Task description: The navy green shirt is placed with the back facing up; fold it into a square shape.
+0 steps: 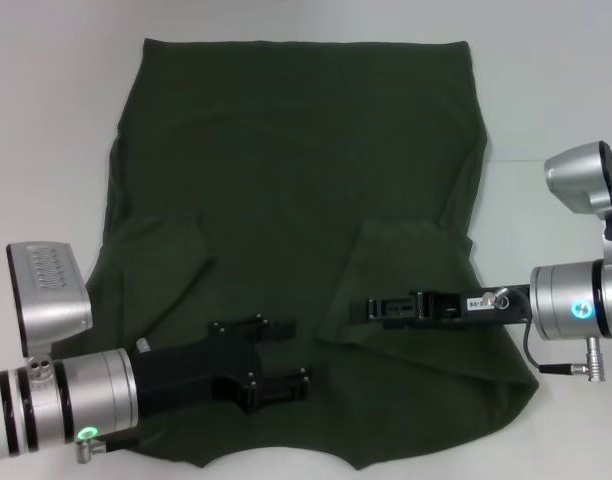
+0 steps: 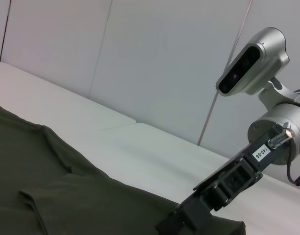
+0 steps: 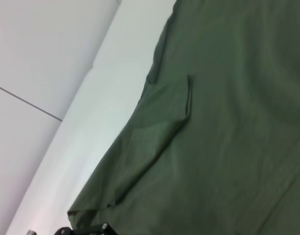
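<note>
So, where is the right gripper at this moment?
In the head view, the right gripper is on the robot's right side, low over the navy green shirt, beside its folded-in right sleeve. The left gripper hovers nearby, over the shirt's near part.

My left gripper [image 1: 286, 355] is matte black: a forked body with two flat prongs, small bright screw heads on its plates. Behind it my wrist is a brushed-silver cylinder ringed with black bands, a green light glowing on its underside, and a silver camera box with a ribbed face bolted alongside. My right gripper [image 1: 371, 309] is a slim black block with a white label and a round metal knob behind the jaws. Its wrist is silver too, with a blue-green light, a black cable looping into a metal plug, and a rounded silver camera housing above.
</note>
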You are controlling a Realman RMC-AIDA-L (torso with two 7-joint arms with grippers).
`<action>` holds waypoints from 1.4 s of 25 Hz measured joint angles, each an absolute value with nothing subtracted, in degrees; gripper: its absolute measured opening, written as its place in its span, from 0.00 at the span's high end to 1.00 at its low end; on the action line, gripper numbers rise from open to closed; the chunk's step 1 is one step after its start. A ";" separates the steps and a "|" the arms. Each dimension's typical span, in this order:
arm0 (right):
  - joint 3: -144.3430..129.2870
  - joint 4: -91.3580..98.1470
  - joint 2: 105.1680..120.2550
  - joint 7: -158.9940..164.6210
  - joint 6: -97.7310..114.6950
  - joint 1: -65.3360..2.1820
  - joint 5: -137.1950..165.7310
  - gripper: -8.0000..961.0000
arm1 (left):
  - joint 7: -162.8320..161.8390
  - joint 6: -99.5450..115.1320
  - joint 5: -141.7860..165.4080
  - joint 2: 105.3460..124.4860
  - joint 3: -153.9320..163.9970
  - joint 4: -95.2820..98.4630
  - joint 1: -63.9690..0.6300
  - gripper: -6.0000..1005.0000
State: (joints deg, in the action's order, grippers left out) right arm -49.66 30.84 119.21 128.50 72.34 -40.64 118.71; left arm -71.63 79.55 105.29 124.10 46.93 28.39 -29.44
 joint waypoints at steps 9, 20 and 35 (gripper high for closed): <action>-46.42 31.13 118.74 126.82 72.55 -39.89 118.52 0.14 | -71.73 79.58 105.68 124.02 46.83 28.43 -29.38 0.23; -44.10 25.95 119.49 108.66 77.01 -36.83 109.55 0.14 | -78.00 80.19 107.70 124.00 40.75 35.98 -25.68 0.23; -44.77 19.92 119.92 97.49 78.89 -37.46 107.60 0.14 | -92.50 78.07 117.94 123.34 23.64 44.04 -21.81 0.23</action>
